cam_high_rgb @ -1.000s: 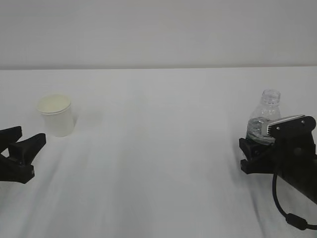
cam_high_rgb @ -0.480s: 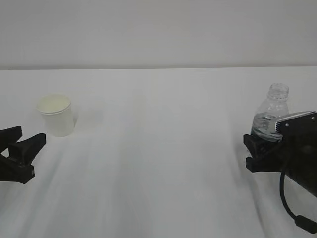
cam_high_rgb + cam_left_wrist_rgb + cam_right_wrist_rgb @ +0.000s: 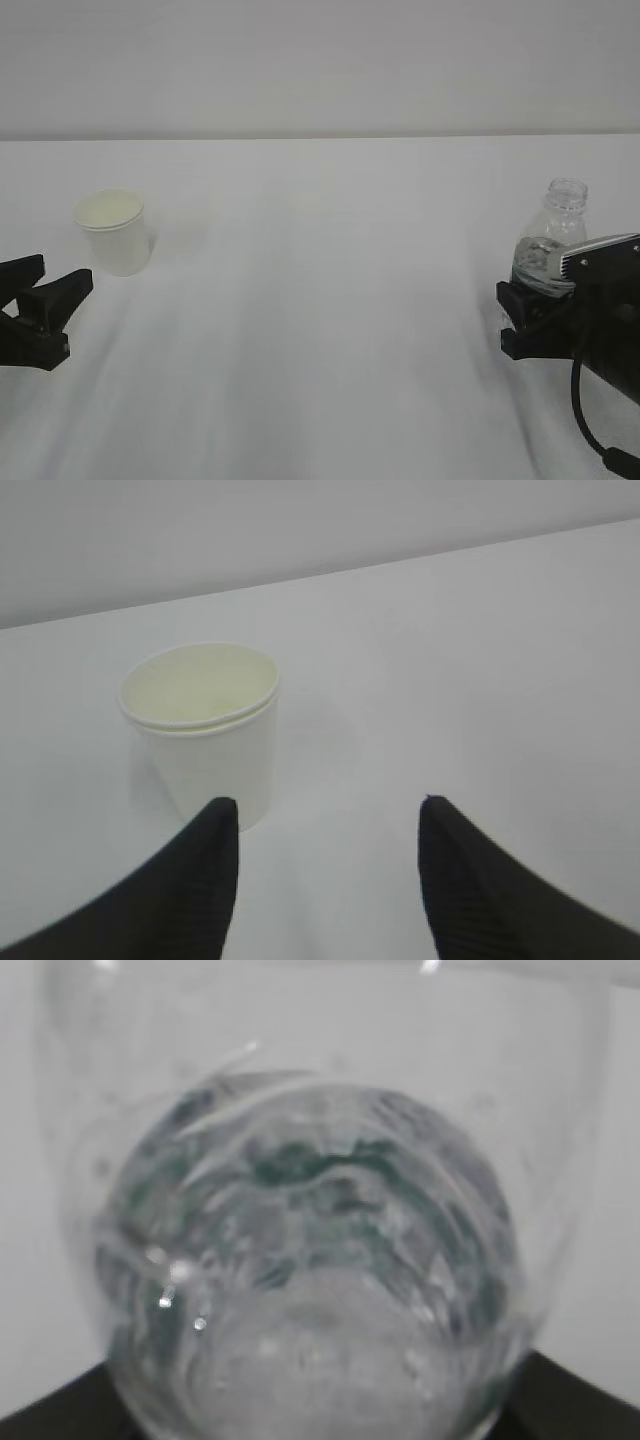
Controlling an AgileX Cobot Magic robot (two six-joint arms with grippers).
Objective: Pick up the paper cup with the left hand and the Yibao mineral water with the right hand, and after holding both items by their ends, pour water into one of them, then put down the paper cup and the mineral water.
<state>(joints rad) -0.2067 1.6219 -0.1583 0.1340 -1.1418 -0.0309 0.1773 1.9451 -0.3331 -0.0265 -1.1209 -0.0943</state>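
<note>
**Operator:** Right hand (image 3: 515, 322) first: its jaws are closed round the lower body of the Yibao mineral water (image 3: 548, 240), and the bottle fills my right wrist view (image 3: 310, 1250). It stands by the right edge of the worktop (image 3: 330, 300), neck up and leaning a little to the right. I can't tell whether its base touches the surface, because the gripper hides it.

**Colleague:** How do you expect it to handle?

**Operator:** It looks like thin, ribbed, clear plastic, so I judge it soft under pressure and a bit slick. There is no cap, and water shows in the lower part, so a hard squeeze or a sudden tilt could push water out. Holding low on the body seems sensible to me, since it keeps the neck free for pouring.

**Colleague:** And the paper cup?

**Operator:** The paper cup (image 3: 113, 232) stands upright near the left edge, mouth up, well apart from the bottle. Nothing shows inside it. I reckon it is very light and easy to crush or knock over, so I would take it low on the wall, near the base, with a gentle close.

**Colleague:** Where is the left hand?

**Operator:** The left hand (image 3: 328, 815) is open and empty, low at the left edge just in front of the cup. In the left wrist view the left fingertip (image 3: 215, 825) sits close by the cup's base (image 3: 205, 735), and the cup is off-centre from the gap.
</note>
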